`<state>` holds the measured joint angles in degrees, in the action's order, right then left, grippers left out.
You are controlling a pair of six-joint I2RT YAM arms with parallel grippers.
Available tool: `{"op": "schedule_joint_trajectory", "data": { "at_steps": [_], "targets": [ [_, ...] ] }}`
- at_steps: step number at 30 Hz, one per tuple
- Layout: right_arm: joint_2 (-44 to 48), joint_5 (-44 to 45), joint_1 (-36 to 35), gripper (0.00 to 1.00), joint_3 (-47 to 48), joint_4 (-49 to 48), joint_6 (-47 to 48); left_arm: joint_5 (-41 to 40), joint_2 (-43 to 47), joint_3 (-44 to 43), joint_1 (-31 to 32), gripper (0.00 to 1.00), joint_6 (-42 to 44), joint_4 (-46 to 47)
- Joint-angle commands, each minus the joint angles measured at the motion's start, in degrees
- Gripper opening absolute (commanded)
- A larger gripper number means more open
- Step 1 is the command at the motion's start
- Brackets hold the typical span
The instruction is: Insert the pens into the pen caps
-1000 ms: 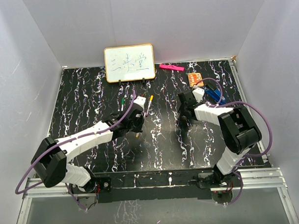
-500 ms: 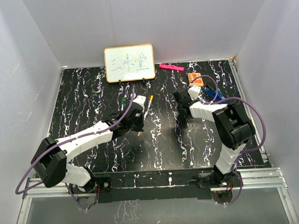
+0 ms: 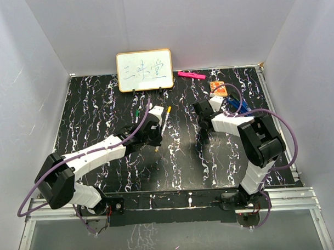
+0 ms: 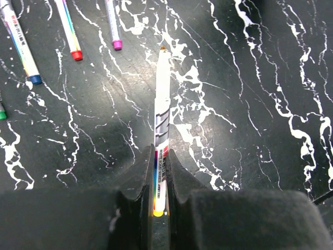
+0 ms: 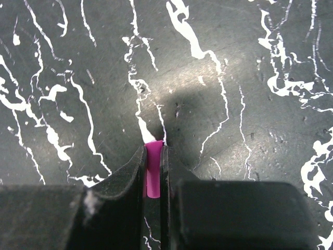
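The left gripper [image 4: 159, 156] is closed to a narrow slot on a white-barrelled pen [image 4: 162, 99]. Its fingers pinch the barrel near the yellow end, and the rest of the pen juts straight ahead with its dark tip pointing away from the wrist. The right gripper [image 5: 152, 152] is likewise almost closed: it squeezes a short magenta cap [image 5: 153, 177], whose end pokes just past the fingertips above the black, white-veined table [image 5: 250, 78].

Up and to the left of the held pen, four more lie on the surface side by side but apart — a green-tipped pen, a blue-tipped pen [image 4: 23, 47], a red-tipped pen [image 4: 69, 31] and a pink-tipped pen [image 4: 113, 26].

From above, both grippers sit mid-table, well apart. A whiteboard [image 3: 145, 70] stands at the far edge, with a pink marker [image 3: 191, 75] and an orange card [image 3: 219, 89] to its right.
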<state>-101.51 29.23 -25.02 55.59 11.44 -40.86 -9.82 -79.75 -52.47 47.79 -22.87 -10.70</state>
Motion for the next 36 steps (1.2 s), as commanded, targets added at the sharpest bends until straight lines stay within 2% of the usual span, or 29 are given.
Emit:
{"op": "schedule_joint_trajectory", "data": {
  "at_steps": [1,5,9,14,20,23,29,36],
  "targets": [
    [4.29,-5.72,-0.3,0.0,-0.27,-0.92,4.96,4.52,-0.68,-0.32,-0.25,0.0,1.43,2.26],
    [7.36,-9.62,-0.3,0.0,1.88,-3.49,9.6,7.46,-0.49,1.27,-0.25,0.0,0.33,6.97],
    [13.19,-12.47,-0.24,0.0,-0.78,-8.11,12.81,10.59,0.02,3.82,-0.25,0.0,-0.19,14.03],
    [24.51,-15.53,-0.27,0.0,-9.49,-19.39,13.34,14.43,-0.29,5.91,-0.26,0.0,-1.1,21.73],
    [41.61,-17.62,-0.29,0.0,-22.75,-36.83,12.37,24.82,-1.49,8.17,-0.26,0.0,-4.75,35.9],
    [46.96,-17.56,-0.3,0.0,-27.85,-43.12,11.76,28.72,-3.13,7.95,-0.28,0.0,-7.69,41.21],
    [49.3,-19.14,-0.29,0.0,-31.42,-49.24,10.29,34.15,-7.48,5.87,-0.29,0.0,-12.53,48.94],
    [48.38,-21.28,-0.34,0.0,-33.42,-54.09,7.67,35.89,-9.54,4.97,-0.24,0.0,-14.41,55.15]
  ]
}}
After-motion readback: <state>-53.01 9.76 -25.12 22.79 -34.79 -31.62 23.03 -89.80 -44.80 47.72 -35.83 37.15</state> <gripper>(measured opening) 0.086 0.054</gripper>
